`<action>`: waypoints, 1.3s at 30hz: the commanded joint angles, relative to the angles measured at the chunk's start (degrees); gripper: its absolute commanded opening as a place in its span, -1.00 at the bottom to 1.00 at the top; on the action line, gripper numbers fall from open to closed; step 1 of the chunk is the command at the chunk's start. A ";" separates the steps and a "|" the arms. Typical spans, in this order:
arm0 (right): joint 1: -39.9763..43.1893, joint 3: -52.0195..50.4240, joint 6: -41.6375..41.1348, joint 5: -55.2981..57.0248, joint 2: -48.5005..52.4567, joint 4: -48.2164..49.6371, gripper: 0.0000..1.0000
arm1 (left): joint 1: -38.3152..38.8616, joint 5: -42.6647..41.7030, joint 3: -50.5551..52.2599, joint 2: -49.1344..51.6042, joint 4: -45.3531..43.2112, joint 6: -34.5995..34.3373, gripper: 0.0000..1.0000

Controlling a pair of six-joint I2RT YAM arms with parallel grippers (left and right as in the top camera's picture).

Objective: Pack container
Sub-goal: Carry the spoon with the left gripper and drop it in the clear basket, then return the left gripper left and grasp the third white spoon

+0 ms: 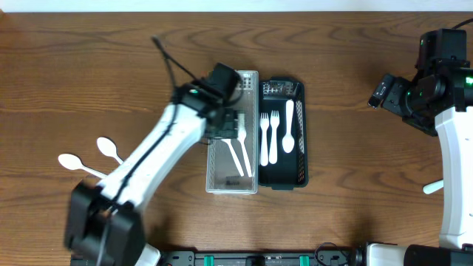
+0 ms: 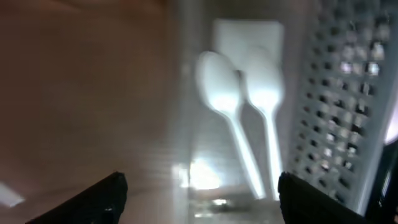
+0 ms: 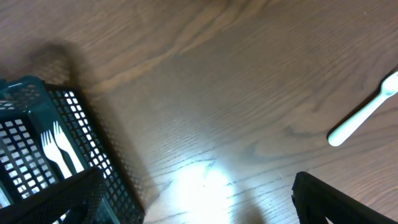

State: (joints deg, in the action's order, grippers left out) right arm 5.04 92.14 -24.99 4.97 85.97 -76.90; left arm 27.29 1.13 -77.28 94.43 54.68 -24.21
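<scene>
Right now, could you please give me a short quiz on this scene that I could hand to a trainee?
1. How many forks lie in the black basket?
2. True or false: the left gripper is shut on a utensil.
3. Where do the two loose white spoons lie?
A. On the table, left of the clear basket
B. Inside the black basket
C. Between the two baskets

Key: 1. Two. 2. False; its jaws stand wide open with nothing between them. 3. A.
</scene>
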 commanded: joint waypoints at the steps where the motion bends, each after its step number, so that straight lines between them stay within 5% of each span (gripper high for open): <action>1: 0.57 0.00 1.51 1.01 -0.09 -0.04 0.98 | -4.42 10.38 -1.99 -8.70 2.80 -3.85 0.69; 8: 0.57 0.00 1.53 0.98 -0.09 -0.04 0.98 | -23.41 13.29 -1.60 -19.56 11.47 -15.98 0.77; 16: 0.57 0.00 1.53 0.57 -0.09 -0.04 0.98 | -41.03 7.78 5.57 -13.62 12.20 -21.44 0.84; 29: 0.57 0.00 1.53 0.61 -0.09 -0.09 0.99 | -44.74 -1.09 8.50 9.25 1.68 -21.92 0.87; 39: 0.57 0.00 1.53 0.85 -0.09 -0.04 0.98 | -44.74 -5.49 8.50 17.64 -5.46 -15.89 0.88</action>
State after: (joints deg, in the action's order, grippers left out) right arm 5.04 92.14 -24.29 4.95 85.97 -76.90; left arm -17.26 -2.81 -69.10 110.50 50.24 -43.22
